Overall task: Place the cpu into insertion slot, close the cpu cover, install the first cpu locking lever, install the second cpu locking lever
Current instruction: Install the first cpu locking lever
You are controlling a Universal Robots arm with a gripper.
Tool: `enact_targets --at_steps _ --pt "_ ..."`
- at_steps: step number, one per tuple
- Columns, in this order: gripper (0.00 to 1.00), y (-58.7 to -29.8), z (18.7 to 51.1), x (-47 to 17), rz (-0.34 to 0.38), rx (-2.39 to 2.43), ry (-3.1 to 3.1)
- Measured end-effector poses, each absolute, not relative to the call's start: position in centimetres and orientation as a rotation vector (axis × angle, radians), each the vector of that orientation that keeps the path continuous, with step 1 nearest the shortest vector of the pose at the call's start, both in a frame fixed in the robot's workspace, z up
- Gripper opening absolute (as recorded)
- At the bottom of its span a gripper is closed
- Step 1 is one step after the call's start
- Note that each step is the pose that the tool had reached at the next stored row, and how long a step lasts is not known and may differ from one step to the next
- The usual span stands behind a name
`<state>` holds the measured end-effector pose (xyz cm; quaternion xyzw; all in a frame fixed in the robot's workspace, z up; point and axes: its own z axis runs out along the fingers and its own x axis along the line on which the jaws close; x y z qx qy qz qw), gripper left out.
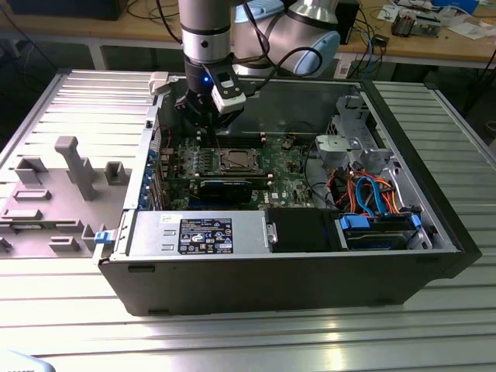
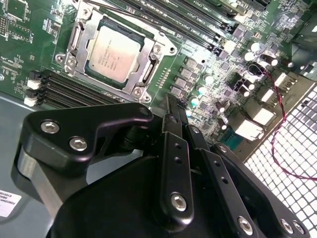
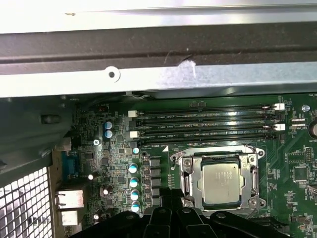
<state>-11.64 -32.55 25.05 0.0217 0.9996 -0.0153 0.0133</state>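
The cpu (image 1: 235,161) lies flat in its socket on the green motherboard, its silver-grey top facing up in both wrist views (image 2: 113,51) (image 3: 223,183). The cpu cover (image 2: 144,74) (image 3: 190,173), a silvery frame, lies down around the chip's edges. A thin wire lever (image 2: 124,11) (image 3: 210,151) runs along one side of the socket; whether it is latched I cannot tell. My gripper (image 1: 203,133) (image 2: 173,105) (image 3: 173,201) hangs above the board beside the socket, toward the exterior view's left. Its black fingers are shut together with nothing between them.
Black memory slots (image 3: 205,121) run along the socket. The open computer case (image 1: 434,256) walls the board in, with a grey power supply (image 1: 201,232) at the front, drive bays and orange and blue cables (image 1: 372,198) at the exterior view's right. Grey fixtures (image 1: 74,167) stand on the table at the left.
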Motion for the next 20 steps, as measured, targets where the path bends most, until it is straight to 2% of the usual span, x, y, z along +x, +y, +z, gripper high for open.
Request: enact_targets --at_steps 14,20 --pt "0.11 -32.5 25.0 -12.5 -0.048 0.061 3.114" --pt "0.11 -31.4 24.9 -12.8 -0.047 0.041 3.114"
